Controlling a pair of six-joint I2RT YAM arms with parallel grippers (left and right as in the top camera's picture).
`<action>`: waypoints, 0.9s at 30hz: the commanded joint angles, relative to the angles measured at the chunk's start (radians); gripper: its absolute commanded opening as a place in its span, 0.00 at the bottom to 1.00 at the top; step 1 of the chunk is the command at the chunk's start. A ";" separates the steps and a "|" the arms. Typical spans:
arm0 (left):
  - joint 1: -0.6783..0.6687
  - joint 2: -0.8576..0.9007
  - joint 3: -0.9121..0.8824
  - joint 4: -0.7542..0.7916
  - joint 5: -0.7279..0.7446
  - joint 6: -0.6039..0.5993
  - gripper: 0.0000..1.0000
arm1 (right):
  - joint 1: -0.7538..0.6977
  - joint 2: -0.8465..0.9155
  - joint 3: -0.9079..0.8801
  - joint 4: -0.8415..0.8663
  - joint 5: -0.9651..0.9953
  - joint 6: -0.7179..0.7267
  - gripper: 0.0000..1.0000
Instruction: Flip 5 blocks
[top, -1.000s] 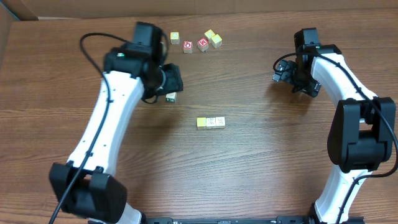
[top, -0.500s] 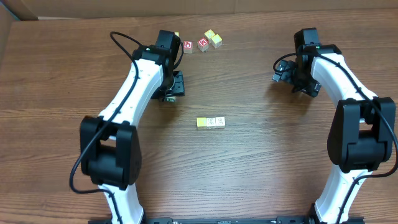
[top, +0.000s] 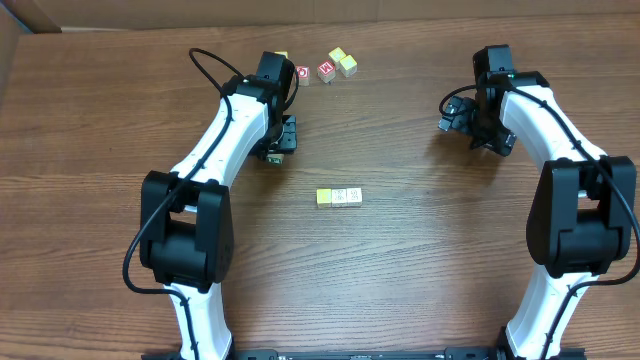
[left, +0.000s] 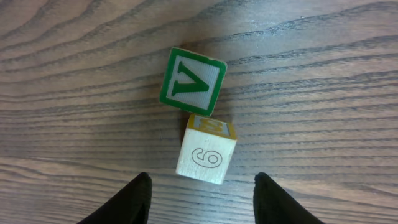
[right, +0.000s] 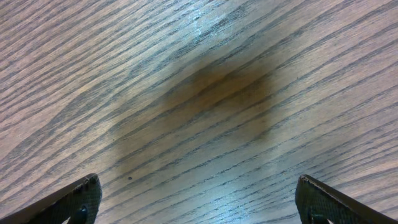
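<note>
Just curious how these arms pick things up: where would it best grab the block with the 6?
Probably by its two bare side faces, with the left gripper coming straight on at the 6 block. Those faces are flat and parallel, with the open fingers either side; the far edge touches the green V block.

V block (left: 193, 81): green letter, green border | 6 block (left: 206, 155): pale, yellow-edged top | table (left: 323, 74): brown woodgrain

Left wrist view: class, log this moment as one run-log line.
left end effector: open, above 6 block | green V block: touching 6 block | right end effector: open, empty, over table
</note>
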 joint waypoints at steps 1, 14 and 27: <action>0.005 0.046 -0.005 0.011 -0.020 0.047 0.48 | -0.002 0.001 0.021 0.005 -0.005 -0.006 1.00; 0.006 0.082 -0.005 0.060 -0.018 0.068 0.44 | -0.002 0.001 0.021 0.005 -0.006 -0.006 1.00; 0.006 0.083 -0.006 0.048 -0.017 0.093 0.40 | -0.002 0.001 0.021 0.005 -0.006 -0.006 1.00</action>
